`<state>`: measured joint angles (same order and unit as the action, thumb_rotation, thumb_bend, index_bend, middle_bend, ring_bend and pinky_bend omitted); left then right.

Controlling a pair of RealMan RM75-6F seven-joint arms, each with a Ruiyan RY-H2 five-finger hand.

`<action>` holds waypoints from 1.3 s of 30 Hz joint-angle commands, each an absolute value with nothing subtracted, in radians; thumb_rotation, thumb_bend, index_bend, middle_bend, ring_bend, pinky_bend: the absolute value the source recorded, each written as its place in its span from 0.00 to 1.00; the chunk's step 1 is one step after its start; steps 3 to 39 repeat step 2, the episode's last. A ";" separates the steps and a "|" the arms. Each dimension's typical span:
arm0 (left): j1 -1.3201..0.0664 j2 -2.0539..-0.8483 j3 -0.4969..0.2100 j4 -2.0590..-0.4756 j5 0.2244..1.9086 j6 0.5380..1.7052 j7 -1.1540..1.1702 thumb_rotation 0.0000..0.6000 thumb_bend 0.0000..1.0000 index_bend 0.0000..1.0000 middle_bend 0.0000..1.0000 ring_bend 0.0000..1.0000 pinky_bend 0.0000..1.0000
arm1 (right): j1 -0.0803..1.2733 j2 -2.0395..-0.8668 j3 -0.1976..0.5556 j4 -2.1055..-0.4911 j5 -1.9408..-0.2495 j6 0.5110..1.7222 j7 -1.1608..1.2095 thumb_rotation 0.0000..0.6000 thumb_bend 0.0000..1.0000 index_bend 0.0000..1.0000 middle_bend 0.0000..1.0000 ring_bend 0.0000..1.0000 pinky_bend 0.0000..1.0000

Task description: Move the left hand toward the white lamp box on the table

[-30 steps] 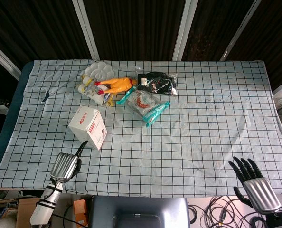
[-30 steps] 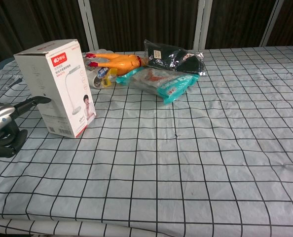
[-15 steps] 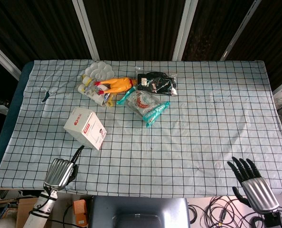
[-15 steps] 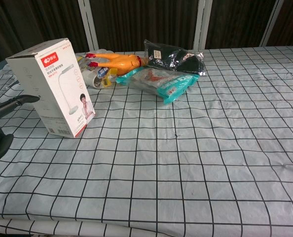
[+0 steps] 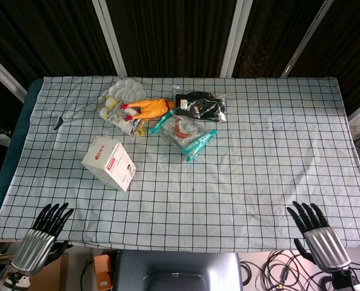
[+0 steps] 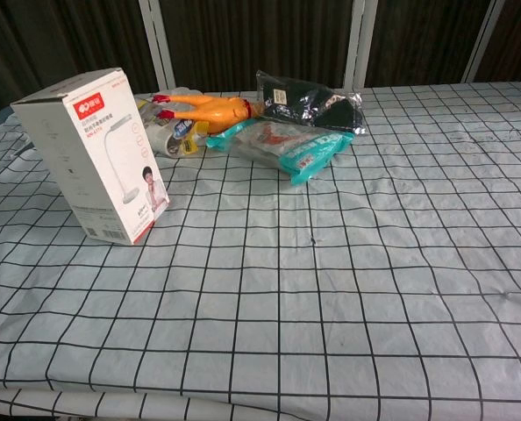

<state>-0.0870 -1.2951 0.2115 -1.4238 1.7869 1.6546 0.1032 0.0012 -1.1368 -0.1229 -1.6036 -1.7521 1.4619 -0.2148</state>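
Note:
The white lamp box [image 5: 109, 163] with red print stands upright on the checked tablecloth, left of the middle; the chest view shows the lamp box [image 6: 91, 153] at the left with a lamp pictured on its side. My left hand [image 5: 42, 233] is at the near left corner of the table, fingers spread, well apart from the box and holding nothing. My right hand [image 5: 316, 234] sits at the near right edge, fingers spread and empty. Neither hand shows in the chest view.
At the back of the table lie a yellow rubber chicken [image 5: 146, 109], a white flower-shaped palette [image 5: 126, 91], a black packet [image 5: 199, 105] and a teal-edged snack bag [image 5: 188, 135]. A grey housing [image 5: 177, 271] sits below the near edge.
My left hand drew back from the box to the near left corner and spread its fingers, leaving the chest view. The box turned slightly after the first frame. The right hand barely moved.

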 commanded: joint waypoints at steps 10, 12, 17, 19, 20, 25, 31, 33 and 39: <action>-0.076 -1.276 0.217 -1.419 1.790 1.642 0.085 1.00 0.34 0.00 0.00 0.00 0.00 | 0.001 -1.140 -0.123 -1.604 -1.750 1.459 -0.221 1.00 0.37 0.00 0.00 0.00 0.00; -0.076 -1.276 0.217 -1.419 1.790 1.642 0.085 1.00 0.34 0.00 0.00 0.00 0.00 | 0.001 -1.140 -0.123 -1.604 -1.750 1.459 -0.221 1.00 0.37 0.00 0.00 0.00 0.00; -0.076 -1.276 0.217 -1.419 1.790 1.642 0.085 1.00 0.34 0.00 0.00 0.00 0.00 | 0.001 -1.140 -0.123 -1.604 -1.750 1.459 -0.221 1.00 0.37 0.00 0.00 0.00 0.00; -0.076 -1.276 0.217 -1.419 1.790 1.642 0.085 1.00 0.34 0.00 0.00 0.00 0.00 | 0.001 -1.140 -0.123 -1.604 -1.750 1.459 -0.221 1.00 0.37 0.00 0.00 0.00 0.00; -0.076 -1.276 0.217 -1.419 1.790 1.642 0.085 1.00 0.34 0.00 0.00 0.00 0.00 | 0.001 -1.140 -0.123 -1.604 -1.750 1.459 -0.221 1.00 0.37 0.00 0.00 0.00 0.00; -0.076 -1.276 0.217 -1.419 1.790 1.642 0.085 1.00 0.34 0.00 0.00 0.00 0.00 | 0.001 -1.140 -0.123 -1.604 -1.750 1.459 -0.221 1.00 0.37 0.00 0.00 0.00 0.00; -0.076 -1.276 0.217 -1.419 1.790 1.642 0.085 1.00 0.34 0.00 0.00 0.00 0.00 | 0.001 -1.140 -0.123 -1.604 -1.750 1.459 -0.221 1.00 0.37 0.00 0.00 0.00 0.00; -0.076 -1.276 0.217 -1.419 1.790 1.642 0.085 1.00 0.34 0.00 0.00 0.00 0.00 | 0.001 -1.140 -0.123 -1.604 -1.750 1.459 -0.221 1.00 0.37 0.00 0.00 0.00 0.00; -0.076 -1.276 0.217 -1.419 1.790 1.642 0.085 1.00 0.34 0.00 0.00 0.00 0.00 | 0.001 -1.140 -0.123 -1.604 -1.750 1.459 -0.221 1.00 0.37 0.00 0.00 0.00 0.00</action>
